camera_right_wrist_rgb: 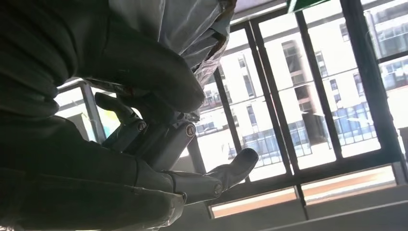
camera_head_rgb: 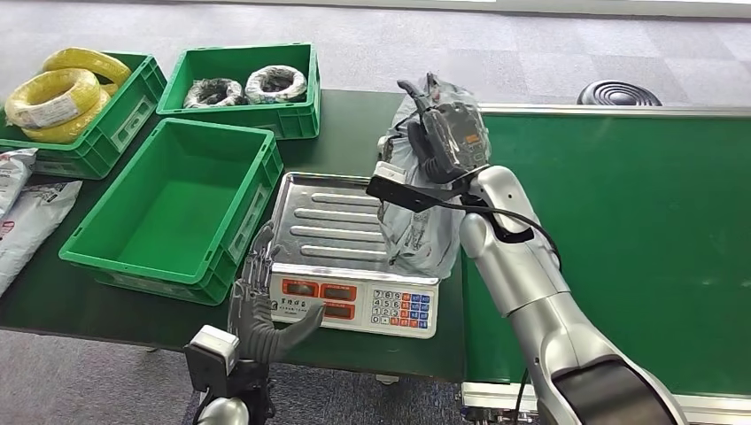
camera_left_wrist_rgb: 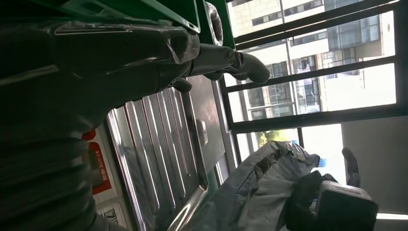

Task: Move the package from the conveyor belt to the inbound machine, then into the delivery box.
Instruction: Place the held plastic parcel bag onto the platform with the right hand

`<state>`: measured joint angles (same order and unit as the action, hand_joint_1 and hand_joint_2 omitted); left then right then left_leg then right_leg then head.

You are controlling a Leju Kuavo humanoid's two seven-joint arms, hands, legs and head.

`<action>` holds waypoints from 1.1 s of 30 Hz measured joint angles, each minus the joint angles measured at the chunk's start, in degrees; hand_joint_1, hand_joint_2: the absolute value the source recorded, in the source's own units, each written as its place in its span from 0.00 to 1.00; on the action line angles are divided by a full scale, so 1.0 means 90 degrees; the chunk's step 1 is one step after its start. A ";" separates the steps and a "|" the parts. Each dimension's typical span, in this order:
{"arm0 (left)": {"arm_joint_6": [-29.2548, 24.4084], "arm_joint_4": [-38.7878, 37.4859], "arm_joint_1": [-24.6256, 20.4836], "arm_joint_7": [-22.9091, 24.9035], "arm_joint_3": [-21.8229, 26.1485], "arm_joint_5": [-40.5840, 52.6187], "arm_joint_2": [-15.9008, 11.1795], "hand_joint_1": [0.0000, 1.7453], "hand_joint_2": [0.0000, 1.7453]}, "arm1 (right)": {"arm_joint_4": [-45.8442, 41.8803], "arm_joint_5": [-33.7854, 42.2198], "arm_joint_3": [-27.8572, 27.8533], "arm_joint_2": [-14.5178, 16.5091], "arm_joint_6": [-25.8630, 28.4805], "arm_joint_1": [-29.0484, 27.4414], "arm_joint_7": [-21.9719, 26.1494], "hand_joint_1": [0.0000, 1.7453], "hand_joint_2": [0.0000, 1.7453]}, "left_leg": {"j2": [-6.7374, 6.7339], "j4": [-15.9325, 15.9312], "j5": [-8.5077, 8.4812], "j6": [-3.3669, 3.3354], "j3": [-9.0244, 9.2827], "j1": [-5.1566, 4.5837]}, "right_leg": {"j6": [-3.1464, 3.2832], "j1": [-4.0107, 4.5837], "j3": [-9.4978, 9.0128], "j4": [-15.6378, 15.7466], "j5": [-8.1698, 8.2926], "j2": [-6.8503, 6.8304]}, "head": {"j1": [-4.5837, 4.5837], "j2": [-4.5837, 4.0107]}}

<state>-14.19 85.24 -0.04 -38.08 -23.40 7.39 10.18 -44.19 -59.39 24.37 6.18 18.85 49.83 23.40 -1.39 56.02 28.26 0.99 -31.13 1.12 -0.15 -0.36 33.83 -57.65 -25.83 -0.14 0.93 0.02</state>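
A grey plastic package (camera_head_rgb: 418, 221) hangs upright over the right side of the scale's steel tray (camera_head_rgb: 323, 221); its lower end reaches the tray. My right hand (camera_head_rgb: 445, 133) grips the package's top, above the tray's far right corner. The same package (camera_left_wrist_rgb: 250, 192) shows in the left wrist view beside the ribbed tray (camera_left_wrist_rgb: 159, 144), and its plastic (camera_right_wrist_rgb: 183, 24) passes behind my right hand's thumb (camera_right_wrist_rgb: 144, 72). My left hand (camera_head_rgb: 261, 305) stands at the scale's front left corner, fingers apart, holding nothing. The conveyor belt (camera_head_rgb: 620, 230) lies to the right.
The scale (camera_head_rgb: 354, 305) has a keypad facing me. An empty green crate (camera_head_rgb: 177, 208) stands left of it. Behind are a crate with dark wire coils (camera_head_rgb: 243, 88) and one with yellow coils (camera_head_rgb: 62, 97). Grey bags (camera_head_rgb: 22, 212) lie at far left.
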 joint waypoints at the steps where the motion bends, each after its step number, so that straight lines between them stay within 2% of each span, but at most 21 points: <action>1: -0.0001 -0.0023 -0.0024 0.0000 -0.0002 -0.0016 0.0007 0.00 1.00 | 0.0135 0.0012 0.0070 0.0111 0.0013 0.0062 0.0021 1.00 1.00 | 0.0000 0.0000 0.0000 0.0000 -0.0002 0.0000 | 0.0000 0.0000 0.0002 0.0000 0.0000 0.0000 | -0.0001 0.0000; 6: -0.0004 -0.0092 -0.0105 0.0000 -0.0002 -0.0061 0.0037 0.00 1.00 | 0.0546 0.0038 0.0342 0.0509 0.0112 0.0185 0.0075 1.00 1.00 | 0.0004 0.0001 0.0000 0.0000 -0.0005 -0.0002 | 0.0000 -0.0002 0.0003 0.0001 0.0000 -0.0006 | -0.0001 0.0000; 13: 0.0008 -0.0106 -0.0113 0.0030 0.0003 -0.0071 0.0058 0.00 1.00 | 0.0745 -0.0032 0.0527 0.0655 0.0172 0.0233 0.0015 1.00 1.00 | 0.0004 0.0002 0.0000 0.0000 -0.0007 -0.0003 | -0.0001 -0.0003 0.0002 0.0001 0.0000 -0.0008 | -0.0001 0.0000; 14: 0.0021 -0.0106 -0.0118 0.0041 0.0004 -0.0070 0.0063 0.00 1.00 | 0.0763 -0.0069 0.0558 0.0667 0.0177 0.0234 -0.0030 0.97 1.00 | 0.0004 0.0002 0.0000 0.0000 -0.0006 -0.0003 | -0.0001 -0.0003 0.0002 0.0001 0.0000 -0.0008 | -0.0001 0.0000; 15: 0.0037 -0.0106 -0.0124 0.0052 0.0005 -0.0068 0.0070 0.00 1.00 | 0.0783 -0.0104 0.0593 0.0677 0.0178 0.0235 -0.0088 0.77 1.00 | 0.0004 0.0002 0.0000 0.0000 -0.0006 -0.0002 | -0.0001 -0.0003 0.0003 0.0001 0.0000 -0.0008 | -0.0001 0.0000; 17: 0.0074 -0.0107 -0.0142 0.0069 0.0007 -0.0063 0.0090 0.00 1.00 | 0.0841 -0.0121 0.0653 0.0691 0.0160 0.0238 -0.0199 0.27 1.00 | 0.0004 0.0002 0.0000 0.0000 -0.0006 -0.0002 | -0.0001 -0.0002 0.0003 0.0001 0.0000 -0.0008 | -0.0001 0.0000; 18: 0.0087 -0.0108 -0.0153 0.0077 0.0008 -0.0061 0.0100 0.00 1.00 | 0.0888 -0.0096 0.0669 0.0696 0.0149 0.0239 -0.0248 0.05 1.00 | 0.0004 0.0002 0.0000 0.0000 -0.0006 -0.0002 | -0.0001 -0.0002 0.0003 0.0001 0.0000 -0.0008 | -0.0001 0.0000; 19: 0.0097 -0.0108 -0.0165 0.0083 0.0009 -0.0058 0.0108 0.00 1.00 | 0.0948 -0.0053 0.0674 0.0700 0.0148 0.0238 -0.0282 0.00 1.00 | 0.0005 0.0002 0.0000 0.0000 -0.0006 -0.0002 | 0.0000 -0.0002 0.0003 0.0001 0.0000 -0.0008 | -0.0001 0.0000; 29: 0.0103 -0.0094 -0.0158 0.0114 0.0029 -0.0029 0.0115 0.00 1.00 | 0.1475 -0.0038 0.0656 0.0700 0.0887 -0.0234 -0.0279 0.00 1.00 | 0.0004 0.0002 0.0001 -0.0001 -0.0007 -0.0002 | -0.0001 -0.0002 0.0004 0.0001 0.0000 -0.0009 | -0.0001 0.0000; 33: 0.0104 -0.0092 -0.0134 0.0115 0.0036 -0.0024 0.0115 0.00 1.00 | 0.1560 -0.0047 0.0652 0.0700 0.0946 -0.0361 -0.0276 0.00 1.00 | 0.0004 0.0002 0.0002 -0.0001 -0.0007 -0.0002 | 0.0000 -0.0002 0.0004 0.0001 0.0000 -0.0009 | -0.0001 0.0000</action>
<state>-13.26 84.41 -1.25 -37.04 -23.07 7.17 11.21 -30.15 -59.81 30.23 12.48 27.36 46.59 20.92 -1.35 56.04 28.27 0.98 -31.19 1.10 -0.15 -0.38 33.87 -57.64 -25.83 -0.22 0.92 0.02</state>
